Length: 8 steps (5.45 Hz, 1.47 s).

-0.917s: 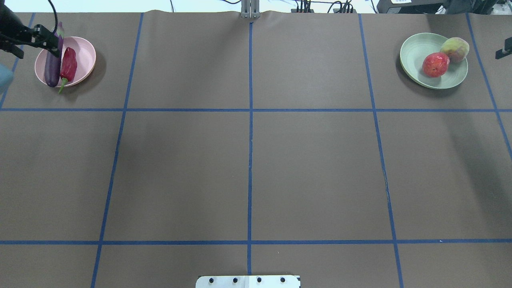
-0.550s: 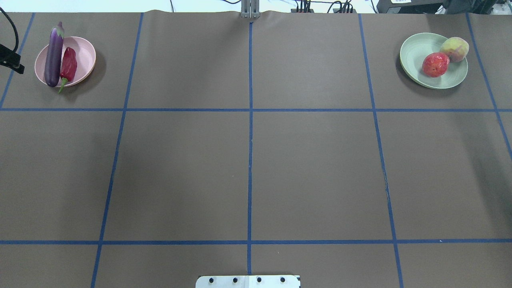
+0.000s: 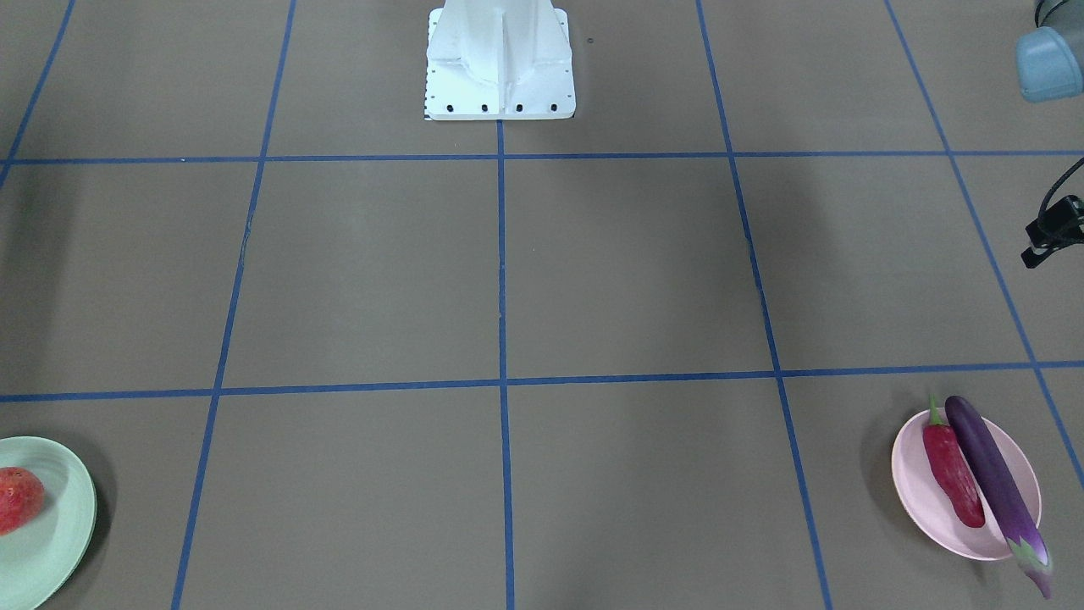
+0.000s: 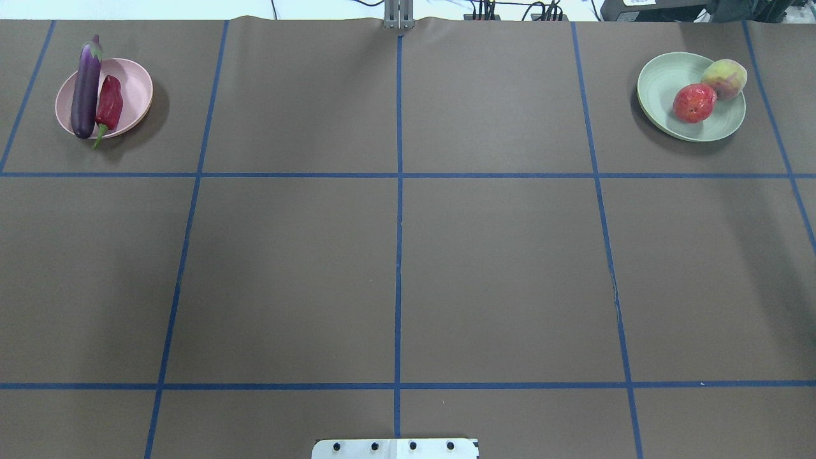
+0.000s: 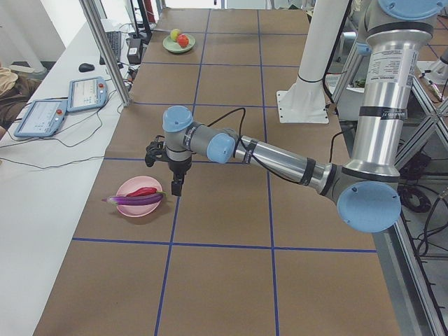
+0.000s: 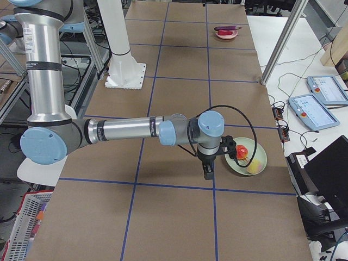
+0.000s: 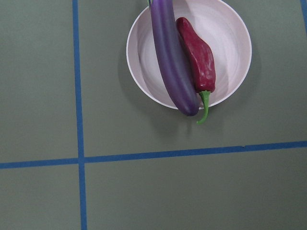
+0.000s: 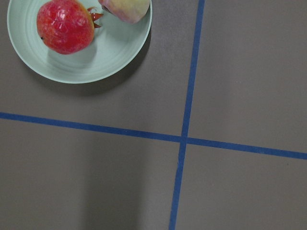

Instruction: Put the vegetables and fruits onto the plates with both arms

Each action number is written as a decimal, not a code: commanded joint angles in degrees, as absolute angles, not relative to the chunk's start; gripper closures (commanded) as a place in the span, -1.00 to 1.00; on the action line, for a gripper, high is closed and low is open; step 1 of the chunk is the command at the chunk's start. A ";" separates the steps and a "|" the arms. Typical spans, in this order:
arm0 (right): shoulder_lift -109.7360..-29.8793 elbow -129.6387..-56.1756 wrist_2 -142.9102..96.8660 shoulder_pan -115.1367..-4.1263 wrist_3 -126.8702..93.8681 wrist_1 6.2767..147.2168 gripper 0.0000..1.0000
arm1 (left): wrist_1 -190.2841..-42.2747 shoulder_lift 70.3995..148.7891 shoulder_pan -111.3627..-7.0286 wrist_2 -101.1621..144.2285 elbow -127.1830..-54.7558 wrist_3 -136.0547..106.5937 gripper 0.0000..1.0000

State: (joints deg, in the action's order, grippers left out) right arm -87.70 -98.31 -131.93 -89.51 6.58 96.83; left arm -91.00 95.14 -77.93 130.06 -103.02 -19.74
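The purple eggplant (image 4: 86,86) and the red chili pepper (image 4: 109,102) lie side by side on the pink plate (image 4: 135,81) at the far left. The eggplant's cap overhangs the rim. On the mint green plate (image 4: 660,80) at the far right sit the pomegranate (image 4: 695,102) and the peach (image 4: 725,78). My left gripper (image 5: 176,189) hangs beside the pink plate and touches nothing. My right gripper (image 6: 207,174) hangs just beside the green plate. Both show only in the side views, so I cannot tell whether they are open or shut.
The white base block (image 3: 500,63) stands at the table's near middle. Blue tape lines divide the brown table (image 4: 398,255) into squares. A black wrist part (image 3: 1053,230) and a blue joint cap (image 3: 1050,63) of the left arm sit at the front view's right edge.
The left gripper drew back from the eggplant and left the overhead view on the left. The right gripper's tip left it on the right. The eggplant stayed on the pink plate.
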 commanded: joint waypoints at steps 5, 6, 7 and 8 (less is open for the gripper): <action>-89.29 -106.34 -131.49 -91.85 15.12 111.01 -1.00 | -89.47 90.19 -87.61 135.53 -98.96 -12.41 -1.00; -89.56 -105.74 -131.40 -91.85 14.86 110.83 -1.00 | -89.39 90.44 -90.24 134.14 -99.66 -8.56 -1.00; -89.65 -105.56 -131.40 -91.76 14.51 110.83 -1.00 | -86.95 90.53 -90.79 130.73 -100.63 -3.22 -1.00; -89.74 -104.60 -131.40 -91.76 14.94 110.83 -1.00 | -80.31 92.35 -90.88 127.04 -100.98 -2.99 -1.00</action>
